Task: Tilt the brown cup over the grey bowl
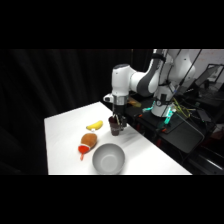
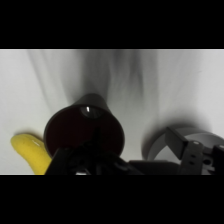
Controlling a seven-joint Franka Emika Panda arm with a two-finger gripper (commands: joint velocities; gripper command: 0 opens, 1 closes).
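The brown cup [image 1: 116,128] stands upright on the white table [image 1: 65,130], behind the grey bowl [image 1: 108,159]. My gripper [image 1: 116,120] has come straight down onto the cup from above. In the wrist view the cup's dark maroon mouth [image 2: 82,129] sits just ahead of the black linkage, which hides its near rim. My gripper [image 2: 142,161] is open: one finger lies over the cup's near edge and the other finger [image 2: 192,150] stands apart to the right, with bare table between them. The bowl's rim shows at the right of the wrist view.
A yellow banana [image 1: 94,125] [image 2: 29,152] lies just left of the cup. A rounded brown-and-red object [image 1: 87,143] rests between the banana and the bowl. The table's right edge [image 1: 160,150] runs close by, with dark equipment beyond it.
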